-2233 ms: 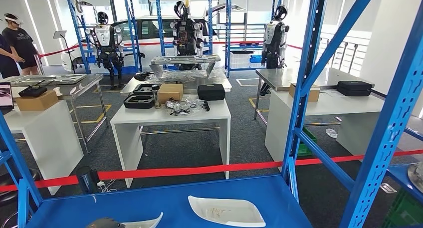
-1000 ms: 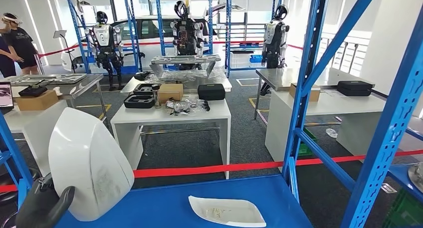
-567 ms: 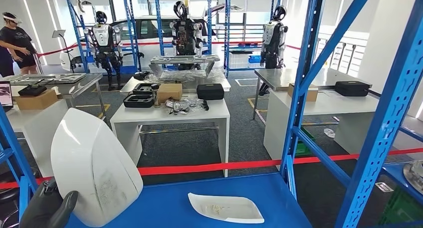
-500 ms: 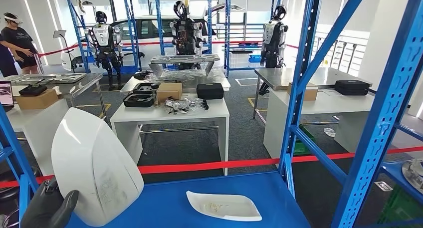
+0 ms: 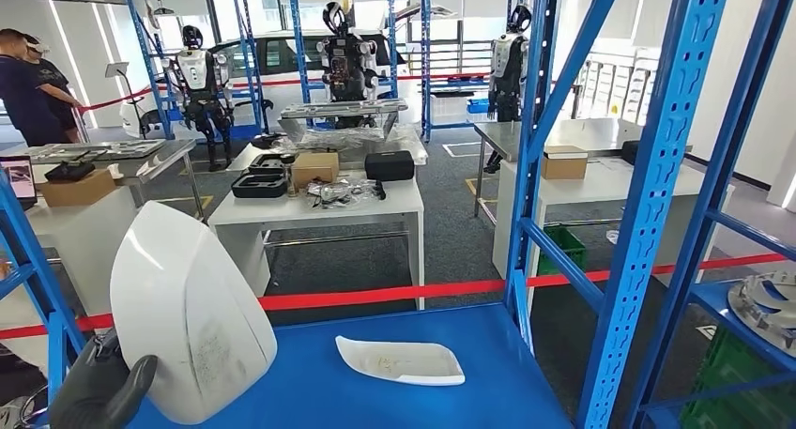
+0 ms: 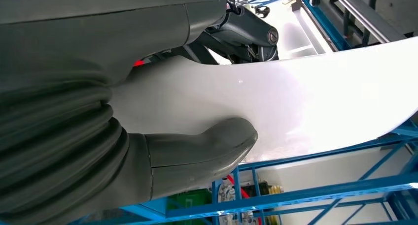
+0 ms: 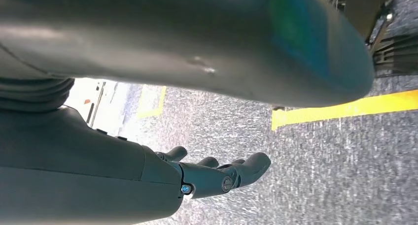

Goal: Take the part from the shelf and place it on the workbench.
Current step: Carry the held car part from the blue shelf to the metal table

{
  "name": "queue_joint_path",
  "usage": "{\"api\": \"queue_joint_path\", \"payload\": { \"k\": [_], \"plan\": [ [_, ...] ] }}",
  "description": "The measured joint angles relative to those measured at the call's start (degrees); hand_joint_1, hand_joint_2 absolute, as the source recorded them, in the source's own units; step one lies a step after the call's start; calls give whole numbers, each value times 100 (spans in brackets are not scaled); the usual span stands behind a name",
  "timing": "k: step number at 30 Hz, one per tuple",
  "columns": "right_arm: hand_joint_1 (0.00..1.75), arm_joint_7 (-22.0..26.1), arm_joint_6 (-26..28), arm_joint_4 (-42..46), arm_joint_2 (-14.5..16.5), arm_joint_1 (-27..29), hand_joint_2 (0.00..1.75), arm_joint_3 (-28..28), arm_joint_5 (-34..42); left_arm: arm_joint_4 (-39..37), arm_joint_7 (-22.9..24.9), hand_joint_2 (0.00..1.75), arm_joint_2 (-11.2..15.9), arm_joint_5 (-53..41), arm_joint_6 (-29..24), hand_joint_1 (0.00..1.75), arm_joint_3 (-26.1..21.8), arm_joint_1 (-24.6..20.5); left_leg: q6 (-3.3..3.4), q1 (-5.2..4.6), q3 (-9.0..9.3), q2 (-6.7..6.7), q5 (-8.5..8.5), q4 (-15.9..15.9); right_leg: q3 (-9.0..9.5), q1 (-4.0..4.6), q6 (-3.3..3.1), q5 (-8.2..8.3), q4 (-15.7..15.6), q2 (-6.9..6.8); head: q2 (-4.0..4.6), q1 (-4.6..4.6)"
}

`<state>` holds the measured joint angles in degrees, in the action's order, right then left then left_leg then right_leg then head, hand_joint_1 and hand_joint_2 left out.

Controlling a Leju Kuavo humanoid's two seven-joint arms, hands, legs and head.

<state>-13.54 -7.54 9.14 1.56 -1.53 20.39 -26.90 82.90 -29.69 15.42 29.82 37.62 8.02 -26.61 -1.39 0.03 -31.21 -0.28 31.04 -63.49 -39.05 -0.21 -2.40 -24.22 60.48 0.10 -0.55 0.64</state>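
A large white curved shell part (image 5: 188, 316) stands upright over the left end of the blue shelf board (image 5: 310, 396). My left hand (image 5: 103, 391) grips its lower edge from below. In the left wrist view the thumb (image 6: 197, 146) presses on the part's (image 6: 305, 97) smooth white face, with the darker fingers behind it. A second, flatter white part (image 5: 399, 361) lies on the shelf board to the right. My right hand (image 7: 217, 178) hangs over grey carpet with loosely spread fingers and holds nothing.
Blue shelf uprights (image 5: 648, 194) and diagonal braces stand on the right. A red barrier tape (image 5: 375, 295) runs behind the shelf. Beyond it stand white tables (image 5: 319, 208) with boxes and cases. A metal part (image 5: 765, 307) lies on the shelf at right. People (image 5: 28, 91) stand far left.
My left hand has raised the large white part from the shelf's front edge into upright view. The camera has since turned a little, shifting the whole scene leftward.
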Motion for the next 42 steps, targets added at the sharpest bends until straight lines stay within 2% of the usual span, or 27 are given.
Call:
{"api": "queue_joint_path", "payload": {
  "k": [2, 4, 5, 7, 9, 10, 11, 12, 14, 16, 17, 19, 21, 22, 24, 26, 28, 29, 30, 32, 33, 35, 36, 38, 40, 41, 42],
  "plan": [
    [0, 1, 9, 0, 25, -9, 0, 20, 31, -57, 5, 175, -14, 6, 46, 175, -4, -106, 51, -61, 288, 0, 68, 489, -23, -19, 63, 110, -32, 1, 0, -4],
    [0, 4, 15, 0, 43, -9, 0, 39, 56, -138, 11, 175, -39, 10, 68, 175, -7, -207, 106, -86, 265, 7, -31, 595, -25, -49, 142, 208, -85, 4, 1, -2],
    [0, 8, 15, 0, 55, -4, 0, 44, 63, -184, 19, 175, -62, 8, 72, 175, -5, -262, 149, -80, 246, 17, -100, 633, -48, -58, 177, 168, -70, 9, 1, -2],
    [0, 2, 16, 0, 77, 1, 0, 54, 68, -257, 27, 175, -127, 5, 76, 175, -3, -348, 229, -49, 148, 38, -268, 687, -159, -63, 235, -235, 243, 15, 1, -14],
    [0, -14, 15, 0, 88, -4, 0, 69, 69, -312, 40, 175, -180, 1, 79, 175, -2, -384, 260, -52, -18, 45, -410, 677, -315, -64, 283, -797, 917, 16, 1, -29],
    [0, -16, 15, 0, 89, -8, 0, 79, 69, -337, 50, 175, -199, -1, 84, 175, -2, -387, 257, -51, -114, 50, -475, 662, -357, -65, 301, -932, 1234, 15, 1, -32],
    [0, -18, 15, 0, 89, -9, 0, 88, 70, -365, 59, 175, -210, -2, 94, 175, -2, -387, 249, -48, -216, 54, -536, 639, -336, -65, 314, -930, 1420, 15, 0, -34],
    [0, -19, 15, 0, 89, -9, 0, 96, 72, -391, 66, 175, -219, 1, 110, 175, -2, -388, 234, -42, -325, 57, -593, 607, -222, -67, 322, -818, 1418, 14, 0, -38],
    [0, -20, 16, 0, 89, -14, 0, 113, 81, -440, 71, 175, -222, 10, 143, 175, -2, -404, 187, -27, -538, 60, -691, 514, 278, -73, 329, -614, 880, 10, 0, -44],
    [0, -32, 20, 0, 91, -29, 0, 128, 104, -479, 67, 175, -219, 23, 162, 175, -3, -447, 122, -29, -675, 61, -762, 415, 763, -53, 271, -685, 205, 23, 0, -47],
    [0, -36, 24, 0, 94, -35, 0, 133, 114, -498, 63, 175, -219, 30, 169, 175, -4, -476, 86, -33, -703, 61, -795, 390, 871, -42, 226, -759, 27, 31, 1, -44],
    [0, -36, 31, 0, 100, -33, 0, 143, 128, -545, 62, 175, -222, 41, 180, 175, -2, -533, 14, -34, -717, 58, -874, 400, 843, -33, 123, -722, -25, 32, 1, -33],
    [0, -37, 36, 0, 109, -36, 0, 157, 131, -604, 63, 175, -223, 47, 185, 175, 0, -589, -55, -17, -788, 45, -732, 307, 761, -47, 32, -609, -53, 9, 4, -27],
    [0, -37, 36, 0, 113, -39, 0, 163, 131, -632, 62, 175, -222, 50, 185, 175, 0, -617, -83, -6, -844, 40, -530, 159, 701, -55, -6, -541, -67, -4, 6, -22],
    [0, -37, 37, 0, 115, -42, 0, 172, 130, -694, 61, 175, -222, 58, 185, 175, 1, -682, -129, 13, -959, 36, 54, -420, 560, -48, -40, -416, -70, -17, 8, -9],
    [0, -37, 36, 0, 115, -42, 0, 175, 128, -768, 55, 175, -222, 74, 185, 175, 4, -728, -155, 21, -986, 36, 324, -1012, 389, -38, -37, -278, -67, -22, 9, -2],
    [0, -37, 42, 0, 116, -42, 0, 184, 128, -845, 45, 175, -222, 104, 192, 175, 6, -755, -145, 21, -793, 35, 96, -1092, 210, -29, -23, -139, -62, -24, 9, 3],
    [0, -37, 47, 0, 119, -42, 0, 192, 128, -876, 37, 175, -222, 121, 198, 175, 7, -772, -124, 20, -562, 33, -70, -860, 128, -24, -10, -70, -60, -23, 9, 4],
    [0, -37, 54, 0, 124, -41, 0, 202, 128, -898, 28, 175, -221, 135, 206, 175, 7, -798, -92, 16, -265, 29, -124, -485, 54, -20, 8, 0, -59, -20, 9, 5],
    [0, -37, 65, 0, 141, -42, 0, 217, 125, -921, 13, 175, -218, 154, 215, 175, 9, -862, -21, -23, 259, 16, -2, 296, -23, -18, 62, 124, -71, -13, 9, 2],
    [0, -36, 68, 0, 147, -42, 0, 222, 124, -930, 7, 175, -213, 162, 216, 175, 10, -894, 16, -50, 372, 9, 84, 520, -33, -31, 98, 187, -92, -11, 9, 2],
    [0, -34, 69, -1, 155, -34, 0, 227, 119, -954, -7, 175, -201, 182, 216, 175, 11, -927, 106, -85, 345, 10, 12, 629, -43, -69, 176, 305, -151, -1, 9, 0],
    [0, -36, 67, -1, 162, -23, 0, 228, 115, -967, -13, 175, -195, 193, 217, 175, 11, -937, 157, -82, 319, 18, -57, 659, -73, -80, 209, 278, -141, 6, 9, 2],
    [0, -57, 49, -2, 182, 4, 0, 229, 92, -987, -32, 175, -178, 232, 226, 175, 11, -941, 254, -58, 205, 38, -220, 694, -196, -83, 248, -107, 147, 14, 9, -12],
    [0, -81, 32, -2, 196, 9, 0, 229, 66, -1006, -49, 175, -141, 272, 235, 175, 11, -942, 289, -61, 33, 43, -362, 678, -360, -77, 264, -703, 853, 11, 9, -29],
    [0, -85, 30, -2, 198, 6, 0, 229, 58, -1017, -55, 175, -122, 287, 235, 175, 11, -938, 288, -63, -57, 44, -425, 664, -411, -73, 270, -861, 1202, 11, 9, -34],
    [0, -85, 26, -2, 198, 3, 0, 229, 54, -1030, -60, 175, -102, 302, 235, 175, 11, -929, 283, -64, -159, 45, -489, 644, -407, -68, 271, -880, 1462, 12, 9, -36]
  ]
}}
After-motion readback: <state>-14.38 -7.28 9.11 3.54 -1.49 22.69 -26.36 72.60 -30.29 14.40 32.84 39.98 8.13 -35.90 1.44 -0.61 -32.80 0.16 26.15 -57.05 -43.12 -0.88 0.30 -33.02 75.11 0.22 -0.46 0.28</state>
